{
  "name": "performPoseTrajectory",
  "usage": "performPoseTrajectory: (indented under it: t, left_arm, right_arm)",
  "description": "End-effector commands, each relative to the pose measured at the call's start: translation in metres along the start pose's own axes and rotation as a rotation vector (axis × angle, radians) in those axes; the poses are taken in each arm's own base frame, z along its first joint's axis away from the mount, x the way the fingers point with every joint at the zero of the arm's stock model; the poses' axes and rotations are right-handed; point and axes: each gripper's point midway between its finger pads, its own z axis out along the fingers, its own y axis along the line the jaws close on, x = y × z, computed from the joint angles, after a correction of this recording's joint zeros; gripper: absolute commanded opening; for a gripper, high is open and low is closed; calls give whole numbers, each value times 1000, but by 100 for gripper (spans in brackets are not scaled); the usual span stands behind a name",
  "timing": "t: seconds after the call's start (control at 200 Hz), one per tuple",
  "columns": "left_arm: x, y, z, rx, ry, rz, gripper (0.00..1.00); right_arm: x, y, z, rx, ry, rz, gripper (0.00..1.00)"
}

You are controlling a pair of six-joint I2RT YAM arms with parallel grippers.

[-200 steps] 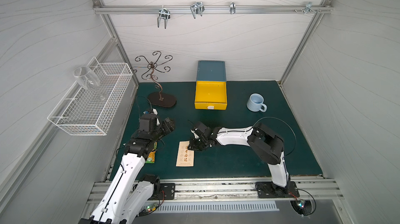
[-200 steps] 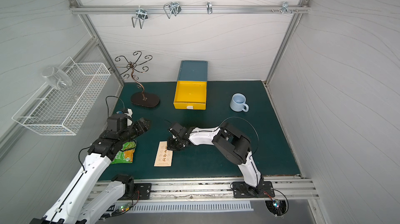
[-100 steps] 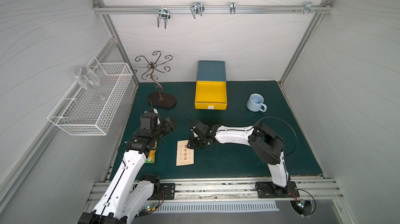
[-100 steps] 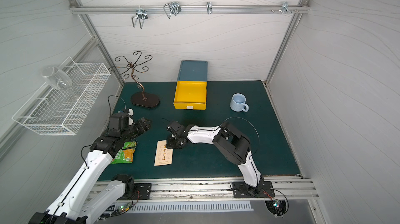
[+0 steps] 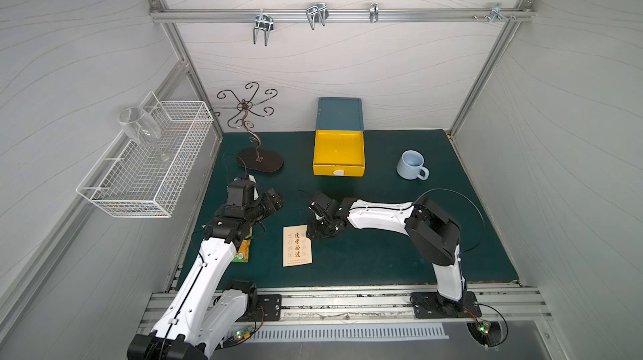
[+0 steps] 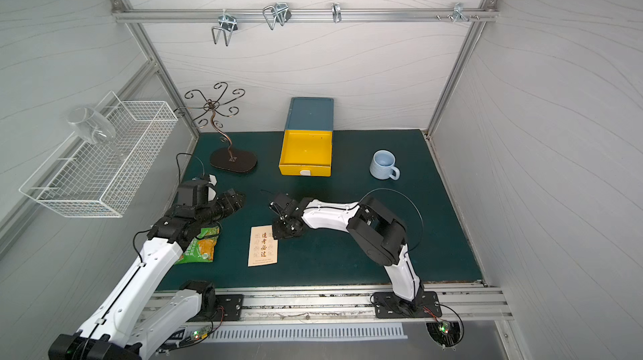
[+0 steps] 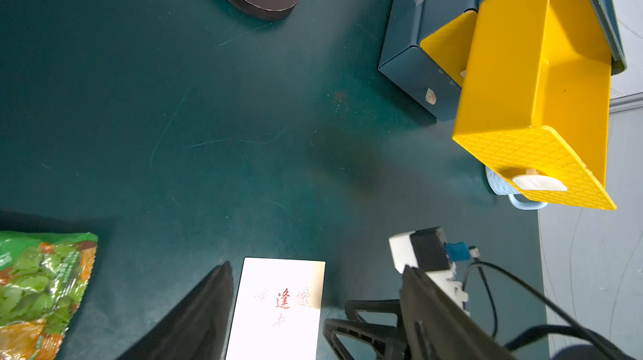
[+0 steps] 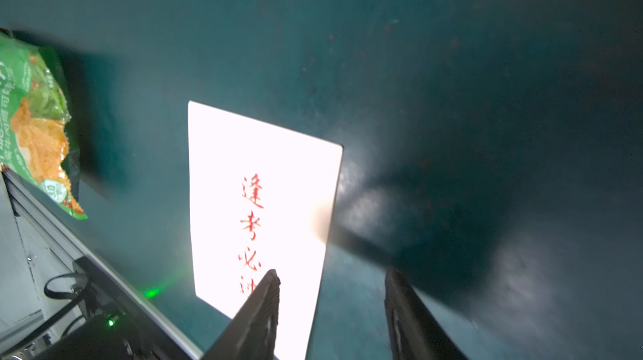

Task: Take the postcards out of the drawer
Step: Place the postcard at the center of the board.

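I see my right end effector (image 5: 313, 232) released, jaws apart, at the postcard's (image 5: 296, 246) edge on the desk (image 5: 382, 264).

Cream postcard (image 5: 296, 245) with orange-brown characters, yellow drawer (image 5: 327, 169), dark green mat (image 5: 382, 261)

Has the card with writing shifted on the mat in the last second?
Yes. The postcard has turned slightly, with its far left corner now further left.

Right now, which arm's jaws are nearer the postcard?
Right. The right arm's jaws hang at the postcard's far right corner; the left arm's stand apart, off its far left.
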Motion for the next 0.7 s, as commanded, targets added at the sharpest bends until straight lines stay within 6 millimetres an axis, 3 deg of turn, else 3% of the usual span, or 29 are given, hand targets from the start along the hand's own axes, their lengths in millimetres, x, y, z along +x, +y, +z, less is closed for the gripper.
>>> performPoseTrajectory:
  t: [0.0,0.16,0.385,0.525,0.695]
  left_arm:
    - [-26,-30,-12,102,-66,39,81]
    - [-22,-45,-5,194,-33,18,80]
    - [-11,-51,9,248,37,-23,78]
    - [-3,-67,13,311,67,-13,78]
    - [10,-95,20,351,101,64,78]
  right_arm:
    - [-11,16,-56,-22,-66,-71,53]
    - [-22,36,-122,-83,-166,-147,55]
    - [-49,32,-206,-177,-308,-171,56]
    - [-68,12,-247,-188,-402,-201,56]
    - [-108,-37,-289,-146,-506,-144,57]
